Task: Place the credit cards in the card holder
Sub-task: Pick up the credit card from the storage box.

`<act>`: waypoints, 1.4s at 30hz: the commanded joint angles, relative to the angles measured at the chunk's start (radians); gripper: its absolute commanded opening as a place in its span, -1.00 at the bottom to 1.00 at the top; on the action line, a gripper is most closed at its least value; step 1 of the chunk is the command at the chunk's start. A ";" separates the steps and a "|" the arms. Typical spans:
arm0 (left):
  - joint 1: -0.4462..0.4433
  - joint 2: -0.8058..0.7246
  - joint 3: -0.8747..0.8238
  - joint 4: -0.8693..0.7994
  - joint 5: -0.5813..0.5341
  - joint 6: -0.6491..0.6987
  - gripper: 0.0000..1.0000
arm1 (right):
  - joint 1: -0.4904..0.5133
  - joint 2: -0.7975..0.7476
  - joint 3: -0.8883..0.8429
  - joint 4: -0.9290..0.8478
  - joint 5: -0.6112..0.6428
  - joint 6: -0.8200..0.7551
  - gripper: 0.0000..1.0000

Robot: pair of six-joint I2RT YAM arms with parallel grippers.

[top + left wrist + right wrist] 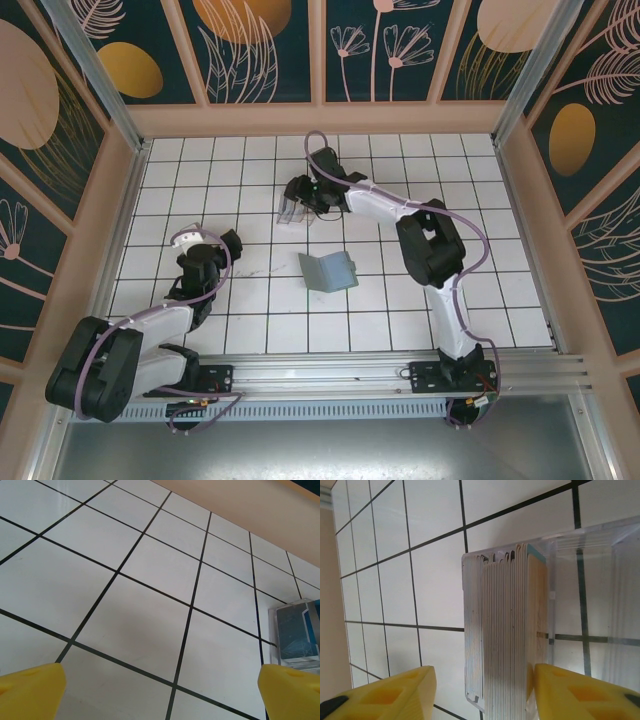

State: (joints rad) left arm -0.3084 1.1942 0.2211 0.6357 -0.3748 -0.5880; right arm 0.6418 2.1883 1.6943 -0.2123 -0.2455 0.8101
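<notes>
The credit cards (505, 630) are standing on edge as a tight stack inside a clear plastic box (580, 580). The outermost card on the stack's right is showing a tan-orange face. In the top view the box (291, 210) is sitting on the white tiled table (450, 170), toward the far side, left of centre. In the left wrist view a blue card face is showing through the box wall (295, 635).

The right gripper (484, 680) is straddling the stack from above and is partly open. One yellow finger (580, 695) is sitting right against the tan card side. The other finger (390, 695) is standing off the box wall with a gap of tile showing, so nothing is clamped.

The card holder (328, 270) is lying open on the table mid-workspace, nearer the arm bases than the box and apart from it. No card is showing in it.

The left gripper (160, 690) is hanging over bare tiles at the left with its jaws spread wide, holding nothing.
</notes>
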 commanded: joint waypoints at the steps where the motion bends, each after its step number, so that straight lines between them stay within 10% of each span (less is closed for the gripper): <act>1: 0.003 0.007 0.008 0.027 -0.003 -0.016 0.97 | -0.004 -0.048 -0.037 0.073 -0.063 -0.007 0.05; 42: 0.002 0.118 0.067 0.042 0.105 0.001 0.97 | -0.011 -0.107 -0.118 0.094 -0.038 -0.063 -0.48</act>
State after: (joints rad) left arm -0.3084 1.2991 0.2642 0.6476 -0.2867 -0.5877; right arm 0.6346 2.1193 1.5734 -0.1207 -0.2710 0.7643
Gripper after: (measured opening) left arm 0.985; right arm 0.272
